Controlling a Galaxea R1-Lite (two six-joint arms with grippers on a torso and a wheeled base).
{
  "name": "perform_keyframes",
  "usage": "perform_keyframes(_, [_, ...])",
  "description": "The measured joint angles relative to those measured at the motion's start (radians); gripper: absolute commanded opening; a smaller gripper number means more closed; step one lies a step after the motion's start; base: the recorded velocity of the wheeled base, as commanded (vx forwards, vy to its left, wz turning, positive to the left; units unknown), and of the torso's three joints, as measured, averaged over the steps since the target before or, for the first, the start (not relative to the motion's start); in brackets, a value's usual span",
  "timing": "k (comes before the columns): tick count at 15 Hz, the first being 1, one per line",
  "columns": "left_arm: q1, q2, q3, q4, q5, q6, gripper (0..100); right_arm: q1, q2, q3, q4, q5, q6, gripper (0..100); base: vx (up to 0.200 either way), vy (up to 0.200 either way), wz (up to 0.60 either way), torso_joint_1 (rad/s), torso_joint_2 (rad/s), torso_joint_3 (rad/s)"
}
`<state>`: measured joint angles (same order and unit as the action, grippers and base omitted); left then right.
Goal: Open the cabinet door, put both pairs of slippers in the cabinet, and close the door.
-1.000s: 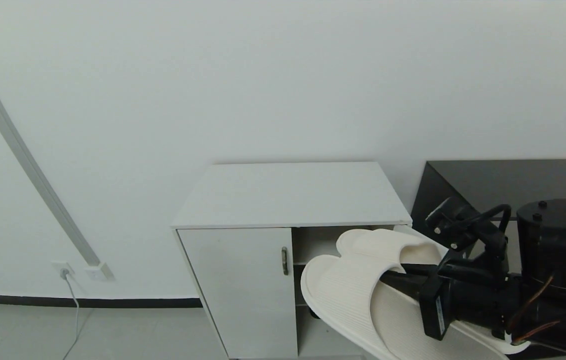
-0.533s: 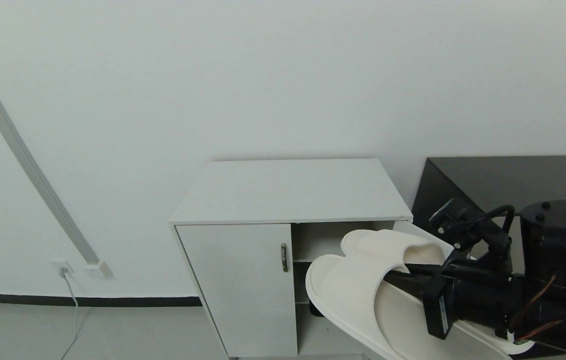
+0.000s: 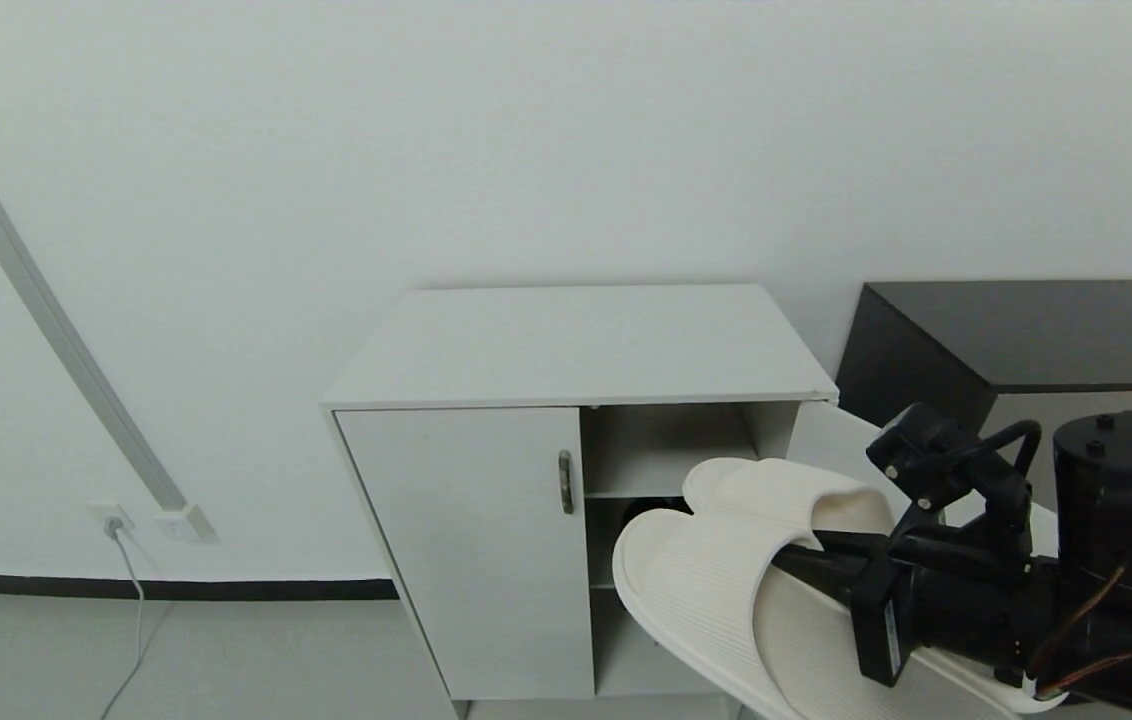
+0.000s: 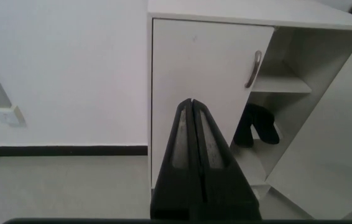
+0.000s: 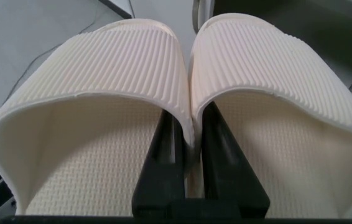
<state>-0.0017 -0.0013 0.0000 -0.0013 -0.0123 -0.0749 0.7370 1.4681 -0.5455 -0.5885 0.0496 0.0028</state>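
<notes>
My right gripper (image 5: 190, 140) pinches the white slippers (image 3: 716, 570) by their inner edges just before the open cabinet (image 3: 566, 345), my left gripper (image 4: 192, 124) closed on nothing; a toe catching the shelf (image 3: 641, 490) could tear them loose.

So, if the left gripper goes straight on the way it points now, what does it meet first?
The left gripper would most likely meet the cabinet's closed door, beside its handle; depth is hard to judge.
</notes>
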Motion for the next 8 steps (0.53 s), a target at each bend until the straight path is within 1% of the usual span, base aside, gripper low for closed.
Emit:
perform_keyframes(4, [0.0, 0.0, 0.0, 0.0, 0.0, 0.0, 0, 0.0, 0.001, 0.001, 0.0, 0.0, 0.0, 0, 0.0, 0.0, 0.0, -0.221, 0.54, 0.323])
perform_keyframes(8, [0.0, 0.0, 0.0, 0.0, 0.0, 0.0, 0, 0.0, 0.007, 0.002, -0.001, 0.0, 0.0, 0, 0.0, 0.0, 0.0, -0.189, 0.52, 0.321])
